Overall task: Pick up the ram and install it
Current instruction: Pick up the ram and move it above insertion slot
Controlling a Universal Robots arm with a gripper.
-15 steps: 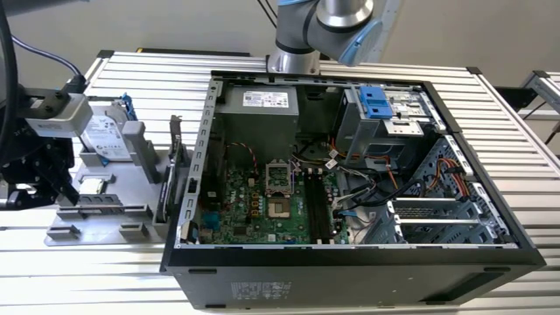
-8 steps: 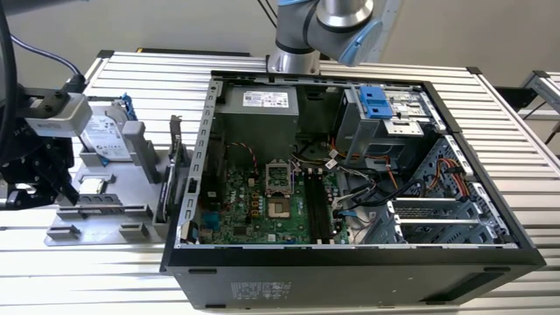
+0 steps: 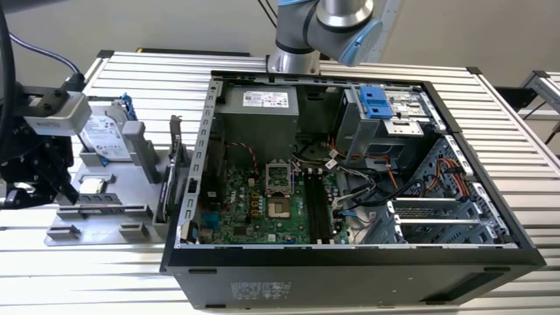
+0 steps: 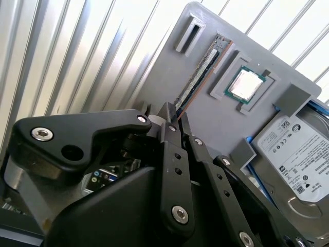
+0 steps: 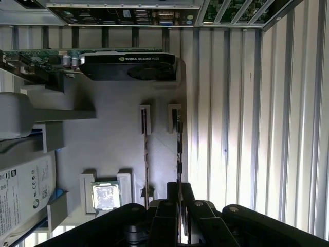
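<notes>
- The tool (image 4: pixel 175 116) is clenched on the ram (image 4: pixel 199 76). In both wrist views its two fingertips stand close together with the stick's near end between them.
- The ram is held with its long edge down above a gray fixture tray (image 4: pixel 154 67). It runs straight away from the tool toward a small end bracket (image 4: pixel 222 43), and it looks already lifted out.
- We judge the ram light and stiff, but thin and brittle. It should not sag, yet a hold at one end leaves a long lever, so any twist could strain the board.
- The flat faces near that end, clear of the black chips and the contact edge, seem to us the safest place to grip. Bare board is smooth and might slip under a weak squeeze.
- Just beside the ram, a little farther from the tool, a processor chip (image 4: pixel 245 85) lies flat in its own recess of the tray.
- Beyond the chip, a hard drive (image 4: pixel 298 154) with blue rails stands propped in the tray.
- Farther off, past the ram's far end, a graphics card (image 5: pixel 128 67) stands on edge.
- Farthest from the tool, across the slatted surface (image 3: pixel 525 151), the open computer case (image 3: pixel 350 269) lies on its side. Its motherboard (image 3: pixel 254 210) and long black memory slots (image 3: pixel 317 210) are exposed.
</notes>
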